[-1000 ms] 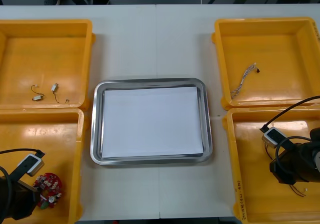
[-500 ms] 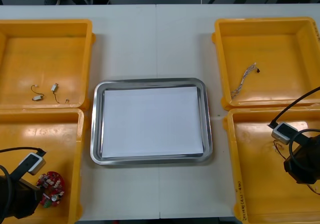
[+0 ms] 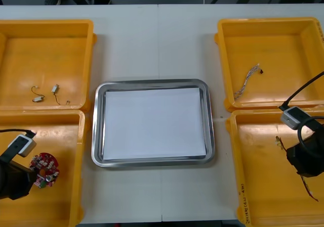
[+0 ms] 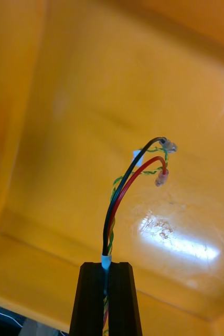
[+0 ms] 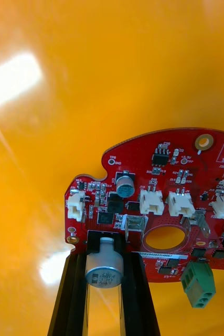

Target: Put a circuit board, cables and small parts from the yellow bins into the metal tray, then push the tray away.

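Note:
A round red circuit board (image 3: 43,168) hangs over the floor of the near left yellow bin (image 3: 66,136), my left gripper (image 3: 31,174) shut on it. In the left wrist view the fingers (image 5: 70,294) clamp the circuit board (image 5: 159,210) at its edge, a silver capacitor between them. My right gripper (image 3: 302,162) is over the near right yellow bin (image 3: 253,176), shut on a red and yellow cable (image 3: 278,141). In the right wrist view the cable (image 4: 123,197), with a black strand too, rises from my closed right gripper (image 4: 105,266). The metal tray (image 3: 96,131), white inside, lies between the bins.
The far left bin (image 3: 76,30) holds small metal parts (image 3: 54,89) with thin wires. A twisted whitish cable (image 3: 248,80) lies in the far right bin (image 3: 293,30). Bare table runs beyond the tray.
My left gripper has moved away from me with the board, lifting it. My right gripper has shifted right and back, drawing the cable up.

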You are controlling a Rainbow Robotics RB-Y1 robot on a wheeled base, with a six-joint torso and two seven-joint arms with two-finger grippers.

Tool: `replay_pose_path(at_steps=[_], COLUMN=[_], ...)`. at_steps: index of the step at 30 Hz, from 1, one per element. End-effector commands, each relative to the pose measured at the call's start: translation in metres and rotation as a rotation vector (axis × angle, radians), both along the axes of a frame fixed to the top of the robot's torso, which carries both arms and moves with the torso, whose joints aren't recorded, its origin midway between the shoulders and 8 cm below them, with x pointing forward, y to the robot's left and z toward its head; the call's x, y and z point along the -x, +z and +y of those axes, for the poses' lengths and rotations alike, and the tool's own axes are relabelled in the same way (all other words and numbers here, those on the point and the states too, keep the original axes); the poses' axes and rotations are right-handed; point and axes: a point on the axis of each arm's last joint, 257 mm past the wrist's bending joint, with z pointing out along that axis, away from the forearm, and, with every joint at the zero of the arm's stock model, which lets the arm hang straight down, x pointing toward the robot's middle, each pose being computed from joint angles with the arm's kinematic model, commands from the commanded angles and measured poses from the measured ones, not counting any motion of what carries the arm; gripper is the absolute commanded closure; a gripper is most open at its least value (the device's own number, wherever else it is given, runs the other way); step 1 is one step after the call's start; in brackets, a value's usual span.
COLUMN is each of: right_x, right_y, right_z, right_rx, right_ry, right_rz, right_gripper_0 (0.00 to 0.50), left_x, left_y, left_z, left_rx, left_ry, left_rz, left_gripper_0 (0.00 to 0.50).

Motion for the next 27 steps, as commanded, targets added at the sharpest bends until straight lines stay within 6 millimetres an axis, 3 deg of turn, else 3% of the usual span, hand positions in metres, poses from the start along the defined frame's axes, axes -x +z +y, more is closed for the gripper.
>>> replay_pose_path(at_steps=[1,9,17,23,25,27], right_x=[-0.012,-0.019,-0.022,-0.026,-0.028,-0.029], right_y=[0.032,0.049,0.057,0.061,0.063,0.063], right_z=[0.013,0.043,0.072,0.094,0.1,0.103], right_rx=[-0.05,-0.146,-0.192,-0.233,-0.238,-0.235], right_ry=[-0.065,-0.168,-0.241,-0.279,-0.284,-0.285], right_rz=[-0.054,-0.062,-0.05,-0.04,-0.04,-0.042], right_gripper_0=[0.5,0.5,0.5,0.5,0.5,0.5], left_x=[-0.019,-0.03,-0.04,-0.033,-0.031,-0.029], left_y=[0.023,0.031,0.018,0.011,0.009,0.007], left_z=[0.017,0.029,0.042,0.045,0.045,0.046], left_rx=[-0.098,-0.094,-0.095,-0.103,-0.104,-0.105], left_ry=[-0.059,0.024,0.049,0.054,0.052,0.051], left_rz=[-0.042,0.007,0.05,0.07,0.075,0.081], left_gripper_0=[0.5,0.5,0.5,0.496,0.46,0.331])
